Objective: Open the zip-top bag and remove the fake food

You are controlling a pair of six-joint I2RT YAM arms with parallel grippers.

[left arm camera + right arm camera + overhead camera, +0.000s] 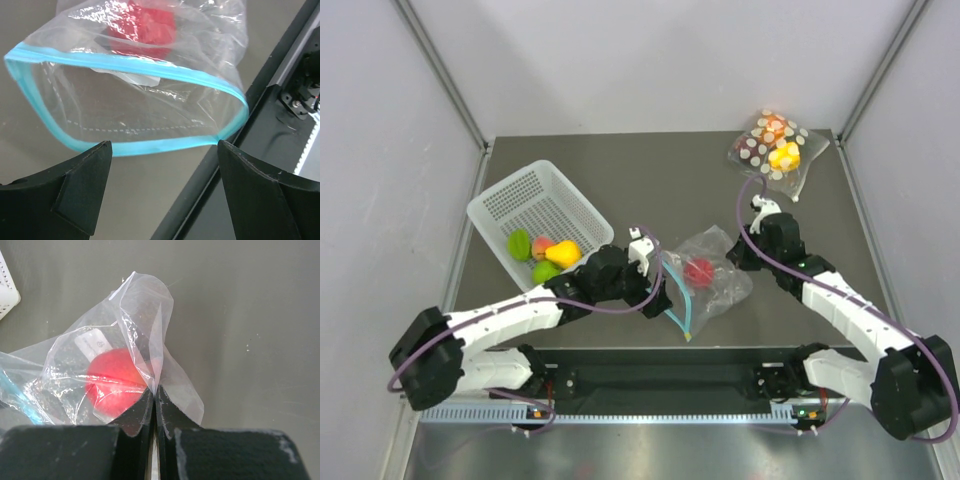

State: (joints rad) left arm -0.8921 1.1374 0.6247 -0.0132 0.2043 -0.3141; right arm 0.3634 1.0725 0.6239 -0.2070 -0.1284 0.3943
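From above, my two arms meet at one zip-top bag, which lies on the dark table near its front edge with one red fruit inside. My left gripper stands spread at the bag's teal mouth. My right gripper sits at the bag's opposite end. One white basket on the left holds four pieces by my count: a dark green piece, a peach-orange piece, a yellow piece and a light green piece. One polka-dot bag lies well apart in the far right corner.

At my left wrist, both fingers are wide apart and hold nothing, just short of the zip strip, which gapes in one open loop. The red fruit lies deep behind it.

At my right wrist, my two fingers are pressed together, pinching a fold of the bag's clear plastic just beside the red fruit
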